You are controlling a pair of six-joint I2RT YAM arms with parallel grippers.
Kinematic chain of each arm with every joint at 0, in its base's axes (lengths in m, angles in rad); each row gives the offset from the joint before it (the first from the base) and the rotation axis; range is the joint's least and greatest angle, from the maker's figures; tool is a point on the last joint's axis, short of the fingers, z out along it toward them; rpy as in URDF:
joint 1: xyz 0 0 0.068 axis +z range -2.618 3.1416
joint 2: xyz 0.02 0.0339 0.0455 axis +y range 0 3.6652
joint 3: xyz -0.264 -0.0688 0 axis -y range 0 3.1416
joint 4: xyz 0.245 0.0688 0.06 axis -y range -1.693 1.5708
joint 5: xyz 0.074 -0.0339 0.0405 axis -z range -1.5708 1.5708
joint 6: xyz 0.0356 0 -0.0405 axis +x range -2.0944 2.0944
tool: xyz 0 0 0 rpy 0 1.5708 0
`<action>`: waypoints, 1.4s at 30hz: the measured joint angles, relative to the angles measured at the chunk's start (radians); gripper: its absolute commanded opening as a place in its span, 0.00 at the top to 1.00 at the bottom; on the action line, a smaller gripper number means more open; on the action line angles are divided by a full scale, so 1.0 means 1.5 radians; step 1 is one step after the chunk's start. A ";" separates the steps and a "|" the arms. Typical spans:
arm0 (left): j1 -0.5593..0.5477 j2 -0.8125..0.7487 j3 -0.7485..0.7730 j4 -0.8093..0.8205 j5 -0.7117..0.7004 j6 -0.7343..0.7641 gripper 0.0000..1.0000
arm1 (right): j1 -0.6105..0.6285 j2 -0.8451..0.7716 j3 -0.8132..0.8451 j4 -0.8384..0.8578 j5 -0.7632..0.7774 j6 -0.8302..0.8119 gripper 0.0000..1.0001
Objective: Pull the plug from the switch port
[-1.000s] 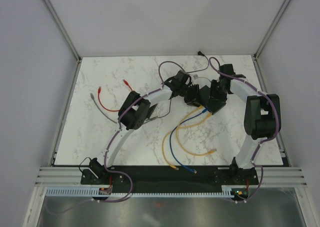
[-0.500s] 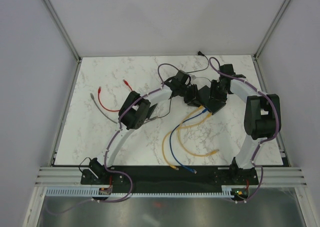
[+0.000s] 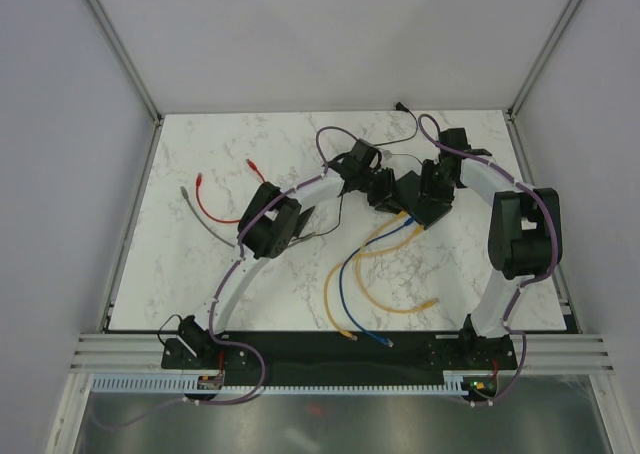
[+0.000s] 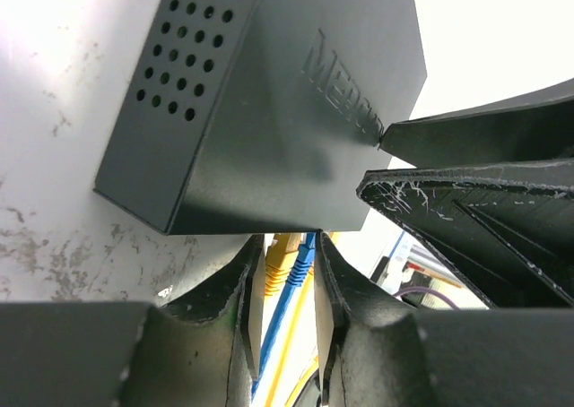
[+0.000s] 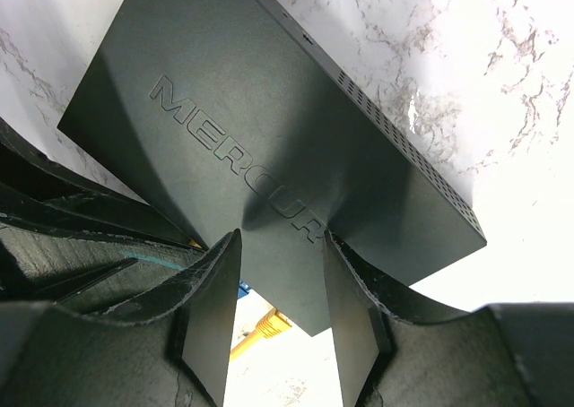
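The switch (image 3: 406, 187) is a flat black box lying at the back middle of the table, between my two grippers. In the left wrist view the switch (image 4: 269, 111) fills the top. A yellow plug (image 4: 281, 262) and a blue plug (image 4: 307, 250) sit side by side in its near edge. My left gripper (image 4: 289, 242) is closed round both plugs, one pad against each; it also shows in the top view (image 3: 383, 192). My right gripper (image 5: 281, 238) is half open, its fingertips resting on the lid of the switch (image 5: 269, 138). It is at the switch's right in the top view (image 3: 428, 200).
Two yellow cables (image 3: 328, 294) and a blue cable (image 3: 342, 284) run from the switch toward the near edge. A red cable (image 3: 212, 210) and a grey cable (image 3: 200, 220) lie at the left. A thin black cord (image 3: 405, 140) runs to the back edge.
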 measured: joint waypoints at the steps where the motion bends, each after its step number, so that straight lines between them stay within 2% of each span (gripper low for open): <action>1: 0.000 0.001 0.000 0.002 0.003 0.003 0.85 | 0.000 0.000 0.000 0.000 0.000 0.000 0.50; 12: 0.006 0.010 -0.007 0.031 0.028 0.030 0.81 | 0.000 0.000 0.000 0.000 0.000 -0.001 0.50; 16: 0.006 0.010 -0.007 0.033 0.030 0.027 0.84 | 0.000 0.000 0.000 0.000 0.000 -0.001 0.50; 20: 0.007 0.014 -0.004 0.030 0.033 0.009 0.98 | 0.000 0.000 0.000 0.000 0.000 -0.001 0.49; 35: 0.016 0.028 0.003 0.038 0.073 0.002 0.98 | 0.000 0.005 0.005 -0.004 0.001 0.000 0.49; 42: 0.028 -0.005 -0.071 0.051 0.097 0.025 0.98 | 0.000 0.008 0.009 -0.008 0.001 0.000 0.49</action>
